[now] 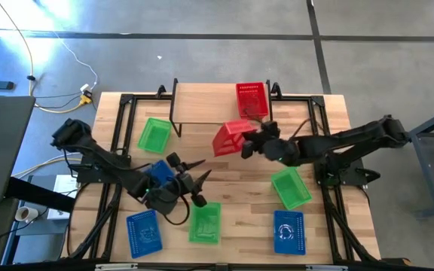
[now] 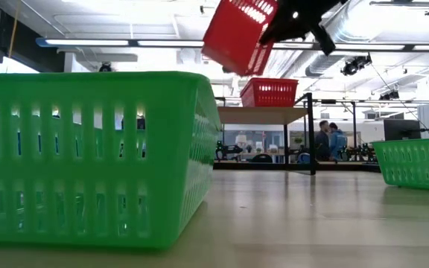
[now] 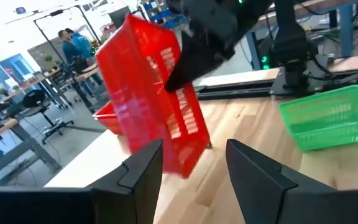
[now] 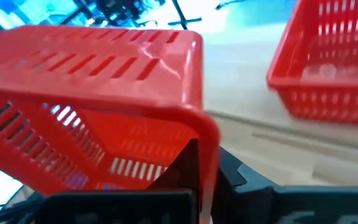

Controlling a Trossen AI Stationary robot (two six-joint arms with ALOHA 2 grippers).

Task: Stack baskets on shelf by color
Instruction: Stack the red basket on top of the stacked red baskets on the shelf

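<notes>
Baskets spread over a table, a shelf [image 1: 202, 103] at its far edge.
One basket [image 1: 252, 98] sits on the shelf's right end; another [image 1: 230, 137] hangs tilted just before it, off the table [image 1: 239, 188].

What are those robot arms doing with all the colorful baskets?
They are sorting baskets by color onto a little wooden shelf. The right gripper holds a tilted red basket up in the air, near the shelf, where another red basket already sits. The left gripper is open and holds nothing, above a blue basket. Green and blue baskets lie scattered on the table.
</notes>
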